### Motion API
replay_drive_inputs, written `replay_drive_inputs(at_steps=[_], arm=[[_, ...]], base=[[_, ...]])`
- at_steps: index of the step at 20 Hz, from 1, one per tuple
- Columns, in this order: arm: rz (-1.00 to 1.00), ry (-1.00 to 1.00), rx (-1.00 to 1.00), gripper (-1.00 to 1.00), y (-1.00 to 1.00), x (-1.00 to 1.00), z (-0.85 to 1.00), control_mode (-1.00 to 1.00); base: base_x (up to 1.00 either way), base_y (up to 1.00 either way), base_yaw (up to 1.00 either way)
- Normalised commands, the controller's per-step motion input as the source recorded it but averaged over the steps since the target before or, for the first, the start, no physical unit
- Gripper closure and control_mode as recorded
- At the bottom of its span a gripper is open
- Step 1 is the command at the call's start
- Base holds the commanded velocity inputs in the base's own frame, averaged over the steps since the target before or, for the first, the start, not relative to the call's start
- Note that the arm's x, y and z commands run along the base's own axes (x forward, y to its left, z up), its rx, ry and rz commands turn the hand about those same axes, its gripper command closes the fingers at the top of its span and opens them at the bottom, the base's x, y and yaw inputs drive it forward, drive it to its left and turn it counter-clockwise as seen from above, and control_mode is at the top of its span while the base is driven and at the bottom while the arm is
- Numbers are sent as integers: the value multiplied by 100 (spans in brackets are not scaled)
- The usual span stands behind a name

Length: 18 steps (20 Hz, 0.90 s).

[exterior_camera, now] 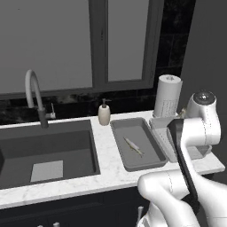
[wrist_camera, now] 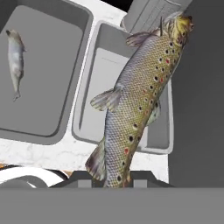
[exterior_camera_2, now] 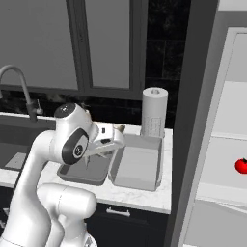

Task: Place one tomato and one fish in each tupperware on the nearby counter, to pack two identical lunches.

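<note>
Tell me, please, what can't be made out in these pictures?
- Lighter tray: in the left base view the arm covers most of it; in the hand view the held spotted fish covers its middle.
- Gripper: in the hand view the fish's tail hides how the fingertips meet it.
- Tomato: cut off by the right base view's edge.

No readable text, labels, brands, numbers or signs anywhere. The paper towel roll at the counter's back edge carries faint grey markings (too small to read as letters), and the soap bottle beside the sink is plain.
</note>
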Motion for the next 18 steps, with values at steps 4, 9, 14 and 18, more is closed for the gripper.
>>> replay_drive_inputs(at_steps=[4, 9, 14, 18], arm=[[1, 5, 0, 100, -30, 40, -42, -100], [0, 2, 0, 100, -24, 38, -34, -100], [5, 0, 0, 100, -18, 30, -33, -100], [20, 4, 0, 100, -7, 20, -17, -100]], base=[[0, 0, 0], [0, 0, 0], [0, 0, 0], [0, 0, 0]])
